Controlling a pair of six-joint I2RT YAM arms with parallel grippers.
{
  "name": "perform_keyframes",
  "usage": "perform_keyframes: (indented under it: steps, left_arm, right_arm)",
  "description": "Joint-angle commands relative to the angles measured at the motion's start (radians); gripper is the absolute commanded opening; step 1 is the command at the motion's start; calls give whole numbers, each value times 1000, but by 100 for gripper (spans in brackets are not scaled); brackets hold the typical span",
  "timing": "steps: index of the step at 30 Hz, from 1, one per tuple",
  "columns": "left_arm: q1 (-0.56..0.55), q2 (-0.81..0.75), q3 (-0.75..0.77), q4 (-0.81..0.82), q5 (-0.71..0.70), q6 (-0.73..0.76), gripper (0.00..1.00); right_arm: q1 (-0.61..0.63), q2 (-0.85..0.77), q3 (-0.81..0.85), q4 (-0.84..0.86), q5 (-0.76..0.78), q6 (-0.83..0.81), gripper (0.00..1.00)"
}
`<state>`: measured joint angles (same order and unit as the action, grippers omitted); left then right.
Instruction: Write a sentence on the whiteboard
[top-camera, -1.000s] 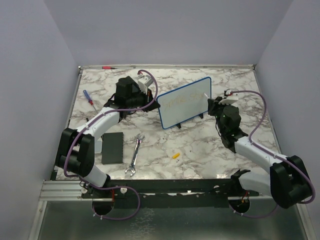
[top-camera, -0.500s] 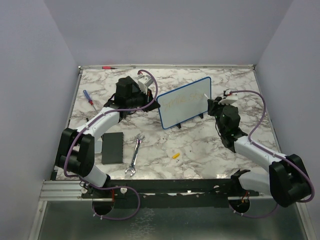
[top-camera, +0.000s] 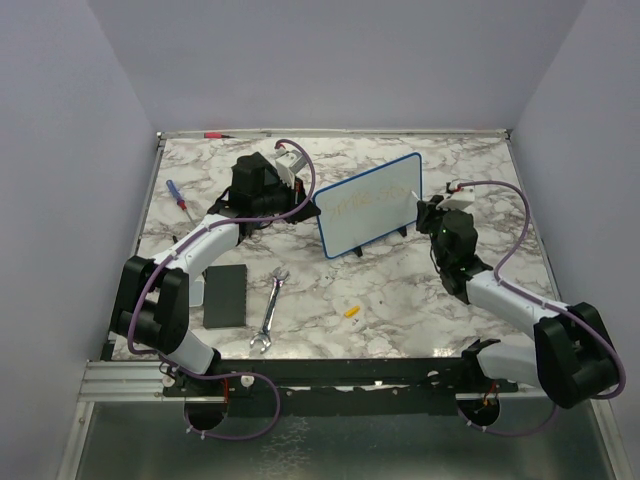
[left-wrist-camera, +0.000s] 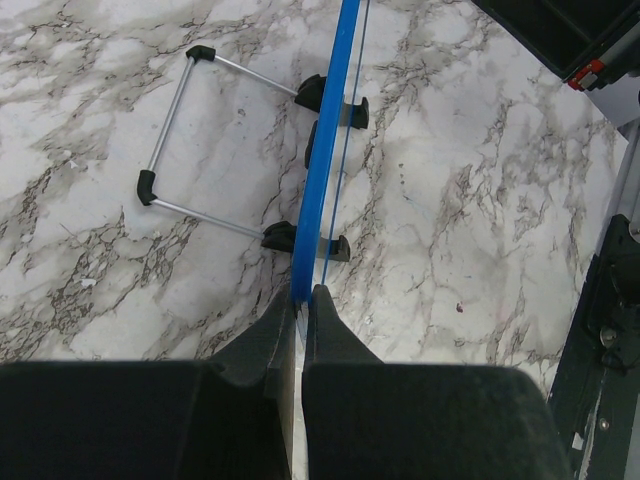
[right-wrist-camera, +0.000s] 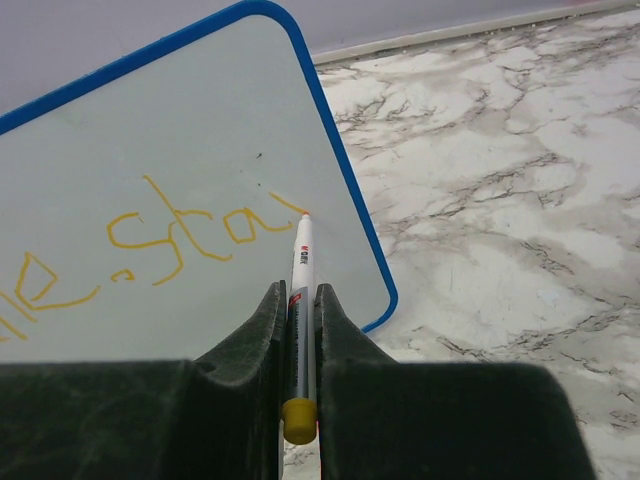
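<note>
From above, the sentence (right-wrist-camera: 190, 232) is only a faint yellow smear, too small to read. The right wrist view shows its tail end, letters something like "sta", with the earlier part cut off at the left edge. The whiteboard (top-camera: 368, 215) stands propped on the marble table (top-camera: 400, 300), toward the back, between the two arms. The right gripper (right-wrist-camera: 298, 295) is clamped on a white marker (right-wrist-camera: 302, 258), whose tip sits at the end of the last yellow stroke. Only the left wrist view shows the board edge-on, with the left gripper (left-wrist-camera: 303, 300) pinched tight on its blue frame and a wire stand (left-wrist-camera: 147, 186) splayed out behind it.
</note>
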<state>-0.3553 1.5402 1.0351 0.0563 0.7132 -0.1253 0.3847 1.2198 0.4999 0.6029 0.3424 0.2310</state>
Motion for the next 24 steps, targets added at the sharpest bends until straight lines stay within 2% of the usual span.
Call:
perform_keyframes:
  steps: [1,12,24]
  left_arm:
    - [-10,-28,-12,-16,2,11,0]
    - [-10,-27,-12,-16,1,11,0]
    - [-10,-29,-14,-16,0,12,0]
  right_arm:
    - [-2,20,-10,-9,22,4,1]
    - [-1,-84,-6,-44,29,-11,1]
    - [-1,-22,62,4,41,-66,1]
